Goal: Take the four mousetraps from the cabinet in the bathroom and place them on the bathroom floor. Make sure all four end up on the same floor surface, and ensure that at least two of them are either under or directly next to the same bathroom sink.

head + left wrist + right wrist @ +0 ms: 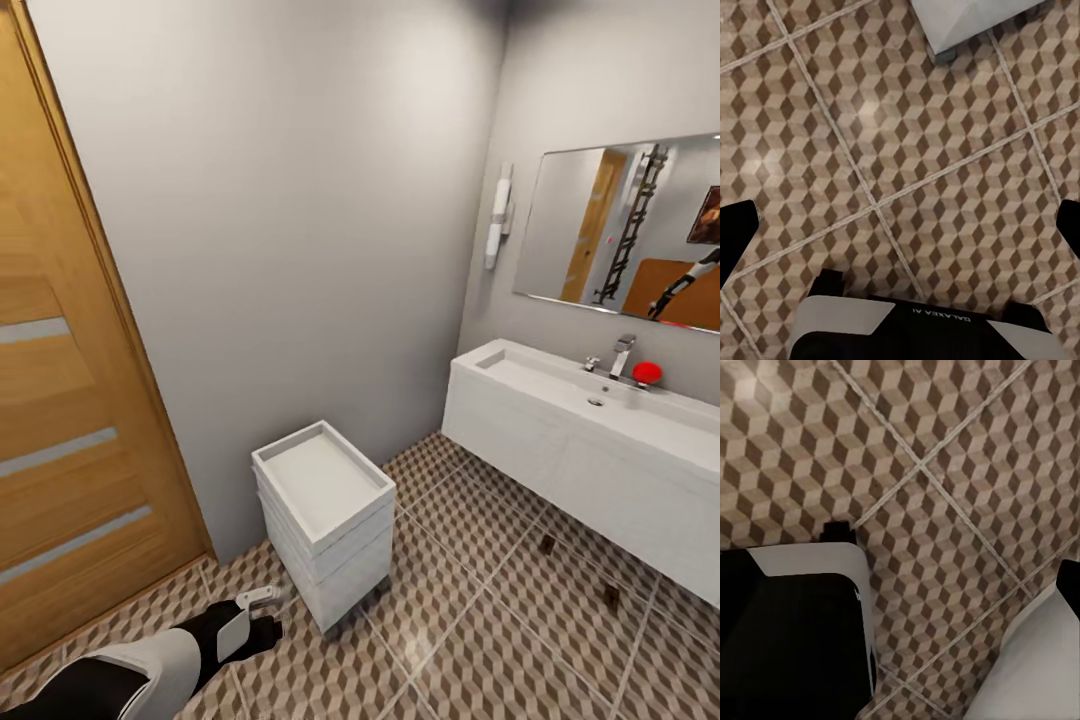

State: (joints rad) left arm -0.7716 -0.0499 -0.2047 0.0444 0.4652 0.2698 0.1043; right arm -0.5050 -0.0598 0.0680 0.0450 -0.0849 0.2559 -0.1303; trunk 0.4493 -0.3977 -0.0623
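Brown, beige and white cube-patterned tiles cover the bathroom floor [480, 610], crossed by pale grout lines. Along the right wall hangs the sink [560, 440], a wide white basin with a chrome tap [622, 355] and a red round object [647, 373] beside the tap. Two mousetraps lie on the tiles just below the sink's front edge: one mousetrap [547, 543] nearer the middle, a second mousetrap [611, 594] further right, apart from each other. A small white drawer unit [325, 520] stands on the floor near the grey wall. An orange-brown wooden door [70, 400] fills the left side. A mirror [625, 230] hangs above the sink.

The left gripper [262, 600] sits low over the tiles beside the drawer unit; in the left wrist view its dark fingers [736, 236] stand wide apart, holding nothing. The right wrist view looks down at floor tiles; the right fingers are open.
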